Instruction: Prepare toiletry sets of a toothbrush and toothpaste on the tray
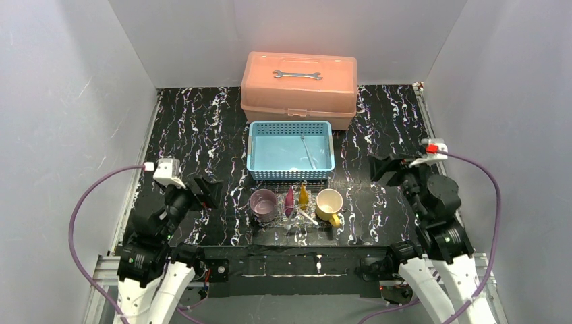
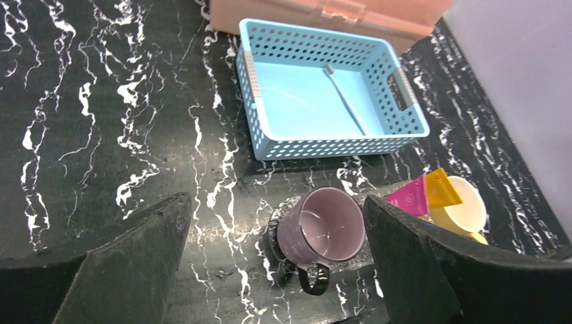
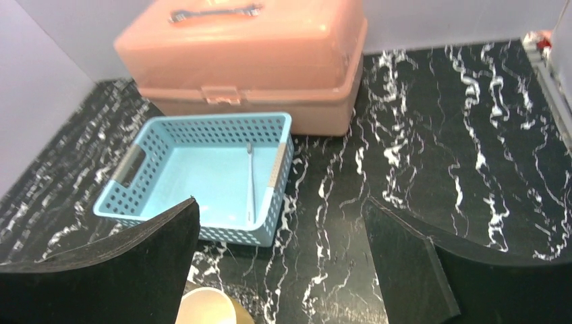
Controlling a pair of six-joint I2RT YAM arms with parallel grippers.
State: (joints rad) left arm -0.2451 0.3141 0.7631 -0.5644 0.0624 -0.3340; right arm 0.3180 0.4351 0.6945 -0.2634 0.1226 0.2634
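Note:
The clear glittery tray (image 1: 295,229) lies near the table's front edge. On it stand a purple mug (image 1: 263,204) and a yellow mug (image 1: 329,202). Between the mugs lie a magenta toothpaste tube (image 1: 289,200) and a yellow one (image 1: 303,196), with a thin pale toothbrush (image 1: 307,217) just in front of them. Another toothbrush (image 1: 307,152) lies inside the light-blue basket (image 1: 291,150). My left gripper (image 1: 208,192) hovers left of the tray, open and empty, with the purple mug (image 2: 325,227) in its view. My right gripper (image 1: 384,169) is up to the right of the tray, open and empty.
A salmon-pink toolbox (image 1: 299,88) with a wrench (image 1: 297,74) on its lid stands at the back, right behind the basket. Grey walls close in the black marbled table on three sides.

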